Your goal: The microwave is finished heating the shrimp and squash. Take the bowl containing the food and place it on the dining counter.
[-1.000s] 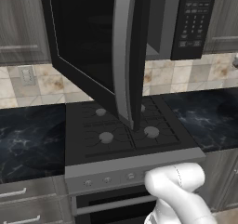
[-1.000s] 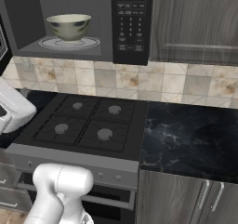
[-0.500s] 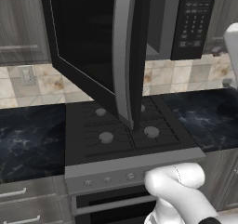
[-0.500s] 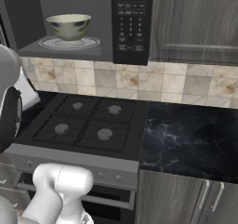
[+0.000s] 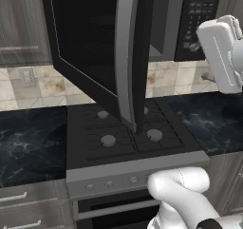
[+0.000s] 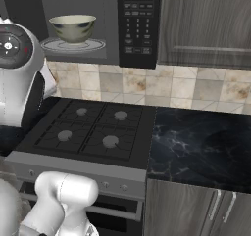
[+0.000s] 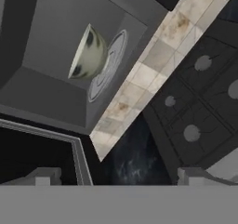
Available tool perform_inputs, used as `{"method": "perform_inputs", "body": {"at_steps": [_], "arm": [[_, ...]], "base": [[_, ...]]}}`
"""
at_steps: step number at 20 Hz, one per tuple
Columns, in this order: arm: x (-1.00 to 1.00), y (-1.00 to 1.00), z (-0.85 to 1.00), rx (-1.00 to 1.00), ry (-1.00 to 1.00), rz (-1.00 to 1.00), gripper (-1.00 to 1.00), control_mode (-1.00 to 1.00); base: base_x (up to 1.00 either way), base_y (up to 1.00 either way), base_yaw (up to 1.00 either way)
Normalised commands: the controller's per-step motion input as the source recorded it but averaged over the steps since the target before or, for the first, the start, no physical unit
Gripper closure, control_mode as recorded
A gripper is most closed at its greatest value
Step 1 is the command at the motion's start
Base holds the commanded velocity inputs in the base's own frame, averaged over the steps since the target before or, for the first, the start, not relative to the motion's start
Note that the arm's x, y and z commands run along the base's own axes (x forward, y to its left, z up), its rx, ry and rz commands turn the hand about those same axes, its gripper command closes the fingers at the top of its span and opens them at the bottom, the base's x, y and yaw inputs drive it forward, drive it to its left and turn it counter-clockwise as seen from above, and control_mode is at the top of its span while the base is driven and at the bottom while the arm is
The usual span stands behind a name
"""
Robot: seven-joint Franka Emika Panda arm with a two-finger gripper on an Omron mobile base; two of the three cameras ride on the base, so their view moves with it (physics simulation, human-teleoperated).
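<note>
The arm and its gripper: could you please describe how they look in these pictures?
The arm is glossy white, built of rounded tubular links with dark joints. One round joint cap is black with small red and white marks. The gripper shows two small grey, blocky finger tips.

The open microwave [image 5: 109,57] door is blocking the cavity in the left base view - and the bowl [image 6: 72,27] rim is hiding whatever's sitting inside.
</note>
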Motion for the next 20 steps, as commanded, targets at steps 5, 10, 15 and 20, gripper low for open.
{"method": "perform_inputs", "body": {"at_steps": [5,10,15,20], "arm": [[0.99,0.00,0.24,0.02,0.05,0.01,-1.00,-1.00],[1.00,0.00,0.01,0.00,0.17,0.03,-1.00,-1.00],[0.95,0.01,0.00,0.00,0.13,0.00,-1.00,-1.00],[0.68,0.06,0.00,0.00,0.05,0.00,-1.00,-1.00]], "base": [[0.00,0.00,0.00],[0.00,0.00,0.00],[0.00,0.00,0.00],[0.00,0.00,0.00]]}}
